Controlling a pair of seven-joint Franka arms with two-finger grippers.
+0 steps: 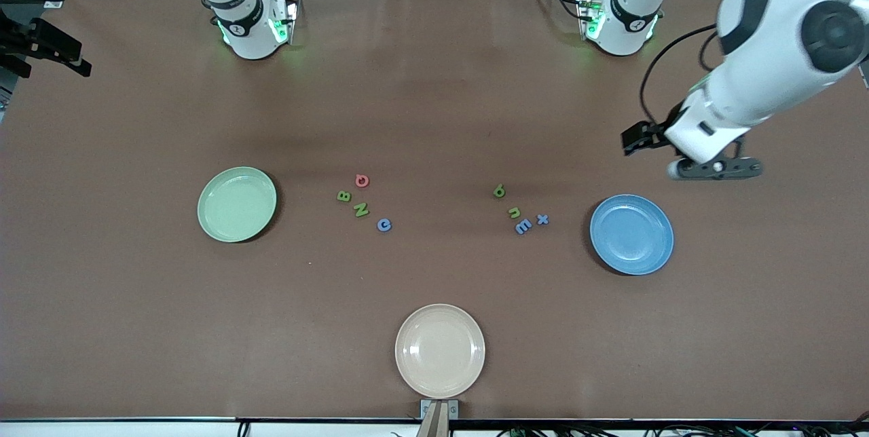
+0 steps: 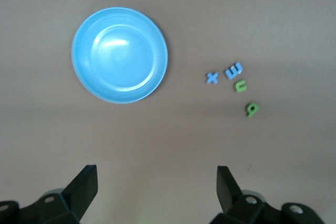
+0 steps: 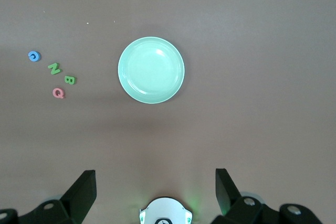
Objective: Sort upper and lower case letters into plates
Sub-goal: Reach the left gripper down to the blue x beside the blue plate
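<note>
Pale green plate [image 1: 237,204]: flat on the table toward the right arm's end, nothing in it
Blue plate [image 1: 631,234]: flat on the table toward the left arm's end, nothing in it
Beige plate [image 1: 440,351]: nearest the front camera, midway along the table, bare
Upper case group: red Q [image 1: 362,181], green B [image 1: 343,196], green N [image 1: 361,210] and blue C [image 1: 384,224], close together on the bare table between the green plate and the table's middle, none touching the plate
Lower case group: green q [image 1: 499,191], green n [image 1: 514,212], blue m [image 1: 523,226] and blue x [image 1: 542,219], clustered near the blue plate toward the table's middle, apart from its rim; m just beside n and x
Left gripper [image 2: 157,182]: up in the air over bare table beside the blue plate, fingers [image 2: 84,184] spread wide apart, nothing between them
Right gripper [image 3: 155,184]: high over the table near its own base, looking down on the green plate, fingers [image 3: 83,187] spread wide apart, holding nothing; hidden from the front view
</note>
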